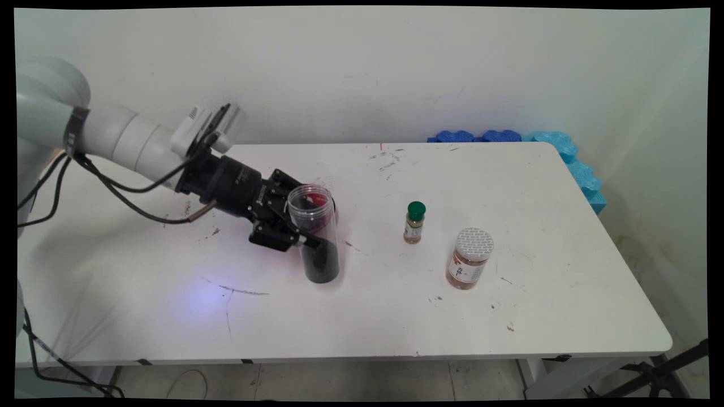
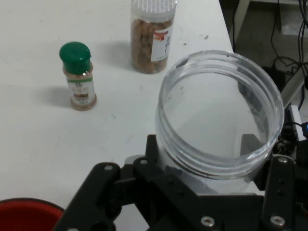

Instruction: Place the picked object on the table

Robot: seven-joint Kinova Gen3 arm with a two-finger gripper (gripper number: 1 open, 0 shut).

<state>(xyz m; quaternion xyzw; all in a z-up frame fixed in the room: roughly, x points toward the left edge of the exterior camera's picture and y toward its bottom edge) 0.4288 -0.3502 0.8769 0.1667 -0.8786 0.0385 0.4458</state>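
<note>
Main view: white desk (image 1: 396, 316) across most of the frame, arm entering from upper left. Left of centre, tall clear jar (image 1: 317, 237), lidless, held just above the desk, dark grains in its lower part, something red showing through the top. Right of centre, squat jar (image 1: 470, 259) with a white patterned lid and brown contents; between the two, closer to the squat one, small bottle (image 1: 414, 223) with a green cap. Blue foam (image 1: 557, 150) along the far right desk edge.

Hand view: clear jar's open mouth (image 2: 221, 113) filling the middle right, squat jar (image 2: 151, 36) at top centre, bottle (image 2: 78, 77) at upper left, red rim (image 2: 26, 211) of something at the lower left corner, too little showing to name.

Risks, as judgement: smooth, tall, open jar gripped from the side at a slant, so a tilt or slip could spill the grains; a wide swing toward frame right could knock the light bottle over.

Pincer (image 1: 294, 229): black, angled down from the left, clamped round the clear jar's upper wall, fingers spread about as wide as the jar and pressed to its sides. Grasping the jar, not released.
</note>
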